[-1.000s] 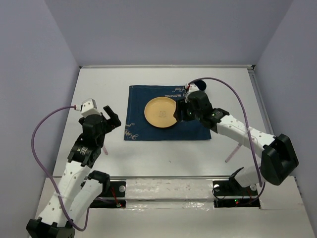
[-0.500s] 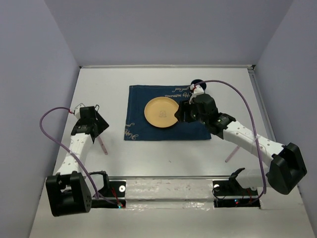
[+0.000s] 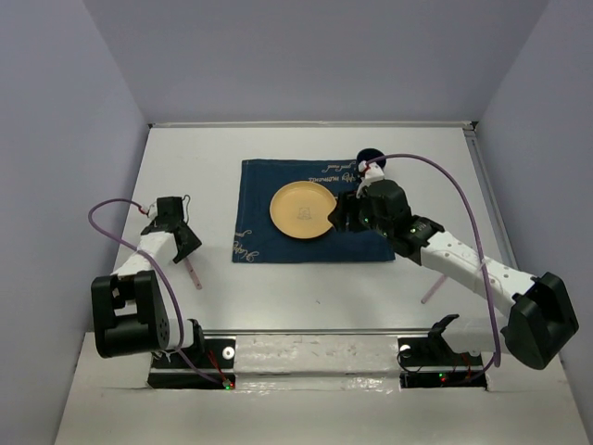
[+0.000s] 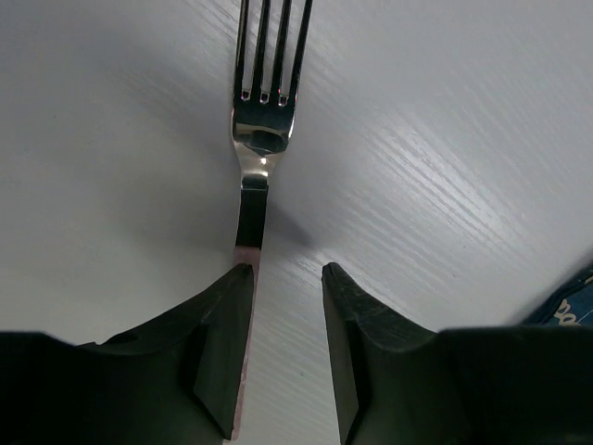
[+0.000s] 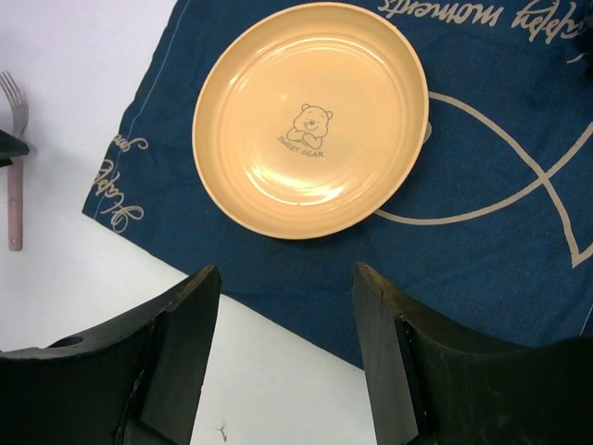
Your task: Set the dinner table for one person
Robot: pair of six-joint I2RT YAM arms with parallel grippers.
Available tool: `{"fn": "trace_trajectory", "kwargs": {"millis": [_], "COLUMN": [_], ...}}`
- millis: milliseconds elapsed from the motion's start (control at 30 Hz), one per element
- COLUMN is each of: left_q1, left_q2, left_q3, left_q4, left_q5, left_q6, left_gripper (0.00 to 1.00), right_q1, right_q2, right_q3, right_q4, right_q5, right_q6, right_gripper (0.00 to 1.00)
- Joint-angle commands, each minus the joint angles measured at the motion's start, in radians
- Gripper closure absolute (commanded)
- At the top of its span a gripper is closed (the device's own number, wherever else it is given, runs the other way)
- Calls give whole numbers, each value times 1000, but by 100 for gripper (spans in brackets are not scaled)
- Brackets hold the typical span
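The white dinner table [image 3: 306, 297] carries a dark blue placemat [image 3: 366, 236] with a yellow plate [image 3: 302, 209] on it. A fork [image 3: 194, 273] with a pink handle lies left of the mat. My left gripper [image 3: 182, 239] is low over it, open. In the left wrist view the fork [image 4: 264, 120] points away and its handle runs along the left finger [image 4: 222, 343], just inside the gap of my left gripper [image 4: 287, 271]. My right gripper [image 3: 343, 215] is open and empty above the mat's near edge, just short of the plate [image 5: 310, 116]; it shows as open in its wrist view [image 5: 285, 273].
A second pink-handled utensil [image 3: 434, 287] lies on the table to the right of the mat. A dark round object [image 3: 370, 156] sits at the mat's far right corner. Lavender walls border the table. The fork also shows in the right wrist view [image 5: 14, 185].
My left arm folded back and down, bringing its gripper low over the fork. My right gripper drew back slightly from the plate toward the mat's near right.
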Motion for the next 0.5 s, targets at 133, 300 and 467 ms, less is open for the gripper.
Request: {"fn": "trace_trajectory", "kwargs": {"millis": [133,300,467], "left_q1": [25,28,26], "left_q2": [-3,-76,19], "left_q3": [9,0,14], "left_q4": [-2,-2,-33], "left_q5": [-15,-42,-44], "left_q6": [18,24,13], "left_gripper": [43,41,42], "right_q1": [6,6,6], "right_q2": [-46,-37,-34], "right_q3": [-15,-13,-16], "right_q4": [55,57,57], "right_q5": [19,13,21], "right_q6": [-6,-3,-3], "right_gripper": [36,36,36]}}
